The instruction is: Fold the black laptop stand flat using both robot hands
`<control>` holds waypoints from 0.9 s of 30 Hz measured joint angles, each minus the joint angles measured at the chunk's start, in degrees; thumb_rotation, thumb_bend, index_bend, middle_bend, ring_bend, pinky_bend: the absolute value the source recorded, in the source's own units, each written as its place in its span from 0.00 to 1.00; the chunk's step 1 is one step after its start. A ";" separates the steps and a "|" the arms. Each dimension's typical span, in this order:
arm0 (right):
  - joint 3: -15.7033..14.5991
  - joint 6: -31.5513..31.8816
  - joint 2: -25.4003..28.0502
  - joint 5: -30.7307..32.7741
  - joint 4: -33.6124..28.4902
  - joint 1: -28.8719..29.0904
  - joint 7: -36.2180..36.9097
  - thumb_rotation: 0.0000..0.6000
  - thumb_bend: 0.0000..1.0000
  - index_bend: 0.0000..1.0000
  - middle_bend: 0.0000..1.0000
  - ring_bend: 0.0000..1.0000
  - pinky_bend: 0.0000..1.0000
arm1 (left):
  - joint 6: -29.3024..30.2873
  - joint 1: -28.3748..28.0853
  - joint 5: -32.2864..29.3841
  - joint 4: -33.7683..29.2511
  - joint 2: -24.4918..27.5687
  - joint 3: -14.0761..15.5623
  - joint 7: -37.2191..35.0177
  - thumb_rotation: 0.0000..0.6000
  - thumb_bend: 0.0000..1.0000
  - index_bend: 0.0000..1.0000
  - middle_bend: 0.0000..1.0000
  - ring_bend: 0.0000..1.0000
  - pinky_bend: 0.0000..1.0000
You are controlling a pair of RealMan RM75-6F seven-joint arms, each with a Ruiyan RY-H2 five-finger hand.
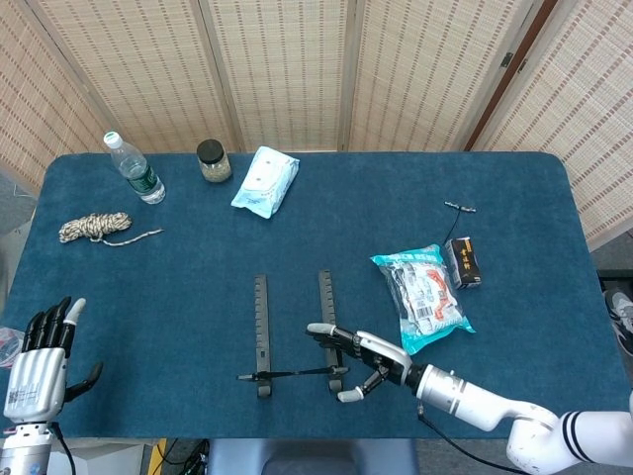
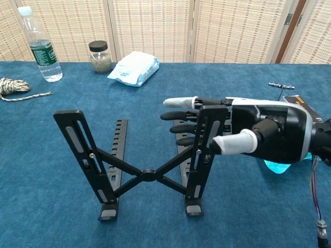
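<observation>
The black laptop stand (image 1: 261, 327) (image 2: 147, 174) stands unfolded near the table's front edge, both uprights raised and joined by a crossed brace. My right hand (image 1: 371, 364) (image 2: 258, 137) reaches in from the right and straddles the top of the right upright. Its straight fingers (image 2: 181, 102) pass behind the upright and its thumb (image 2: 232, 142) sits in front, without a clear grip. My left hand (image 1: 40, 356) hovers off the table's near left corner, fingers apart and holding nothing; the chest view does not show it.
A water bottle (image 1: 134, 168), a jar (image 1: 212, 160) and a wipes pack (image 1: 265, 181) stand at the back left, with a rope coil (image 1: 94, 227) further left. A snack bag (image 1: 425, 292), a small black box (image 1: 462, 261) and a metal tool (image 1: 459, 208) lie right of the stand.
</observation>
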 measured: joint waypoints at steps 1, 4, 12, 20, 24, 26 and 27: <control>-0.50 0.03 -0.26 -0.26 0.36 0.20 1.33 1.00 0.00 0.00 0.06 0.00 0.05 | 0.00 -0.01 0.02 -0.03 -0.01 0.00 0.03 1.00 0.25 0.03 0.00 0.00 0.00; -1.69 0.34 -0.91 -0.76 1.26 0.53 4.27 1.00 0.00 0.00 0.06 0.00 0.05 | -0.02 -0.02 -0.03 -0.09 -0.01 -0.03 0.11 1.00 0.25 0.03 0.00 0.00 0.00; -4.54 1.55 -2.32 -1.63 2.99 0.82 8.97 1.00 0.00 0.00 0.06 0.00 0.05 | -0.61 -0.35 -0.26 -0.13 -0.01 -0.08 0.51 1.00 0.25 0.03 0.00 0.00 0.00; -6.00 2.27 -2.97 -1.65 3.72 1.04 10.66 1.00 0.00 0.00 0.06 0.00 0.05 | -1.68 -1.04 -0.52 0.26 0.02 -0.31 0.24 1.00 0.25 0.03 0.00 0.00 0.00; -5.96 3.32 -2.56 -1.55 3.78 0.88 9.31 1.00 0.00 0.00 0.06 0.00 0.05 | -3.40 -2.01 0.03 0.69 0.47 -0.23 -1.56 1.00 0.25 0.03 0.00 0.00 0.00; -5.81 3.97 -2.04 -1.47 3.64 0.74 8.14 1.00 0.00 0.00 0.06 0.00 0.05 | -4.79 -2.76 0.50 1.12 0.88 -0.10 -2.73 1.00 0.25 0.03 0.00 0.00 0.00; -5.72 4.39 -1.57 -1.43 3.46 0.68 7.56 1.00 0.00 0.00 0.06 0.00 0.05 | -5.89 -3.38 0.89 1.51 1.19 -0.01 -3.71 1.00 0.25 0.03 0.00 0.00 0.00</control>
